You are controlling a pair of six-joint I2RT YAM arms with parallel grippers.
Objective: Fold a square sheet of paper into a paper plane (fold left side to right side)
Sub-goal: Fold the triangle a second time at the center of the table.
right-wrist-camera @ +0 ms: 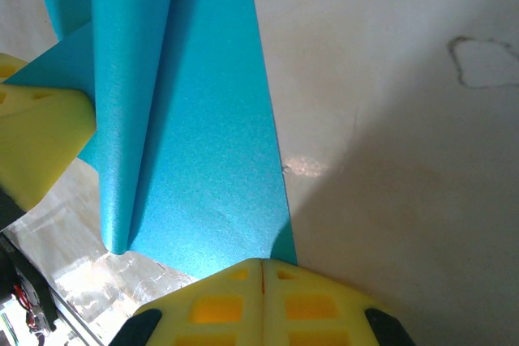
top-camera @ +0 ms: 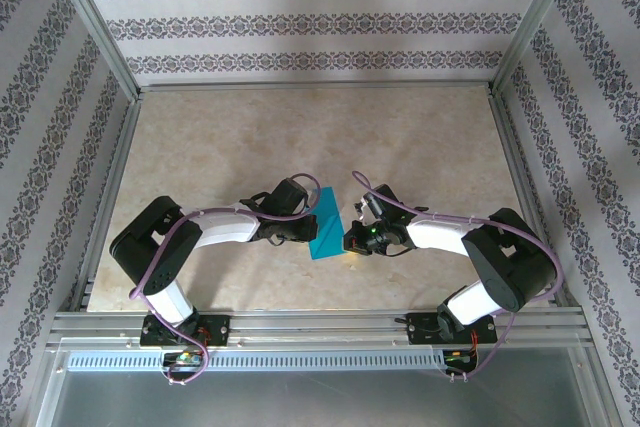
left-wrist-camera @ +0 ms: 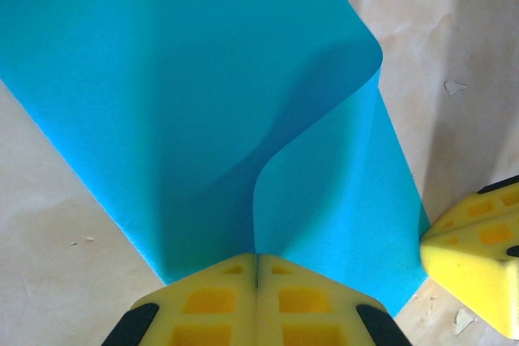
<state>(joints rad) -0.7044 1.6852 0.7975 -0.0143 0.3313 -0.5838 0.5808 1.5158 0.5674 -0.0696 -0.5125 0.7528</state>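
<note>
**Two robot grippers at a blue sheet, first fold half made**

The left gripper, two blocky yellow fingers with black patches on their outer sides, is closed. In its wrist view the free edge of a raised paper flap runs straight down into the seam between the fingers, so it appears to be pinching that flap. The right gripper, of the same build, is also closed, its tips at the near edge of the paper. Whether it nips the edge or only presses it down cannot be told.

Between the two grippers lies the thin teal-blue square sheet of paper, near the middle front of the mottled beige tabletop. In the overhead view it shows as a narrow slanted strip between the two wrists.

One side of the sheet is lifted and curls over the other in a soft roll, casting a shadow on the layer beneath. The bend is rounded, not a pressed crease.

Judged from this, the side-to-side fold is under way but not flattened. No sharp nose or wings show, so nearly all of the plane remains to be folded.
</note>
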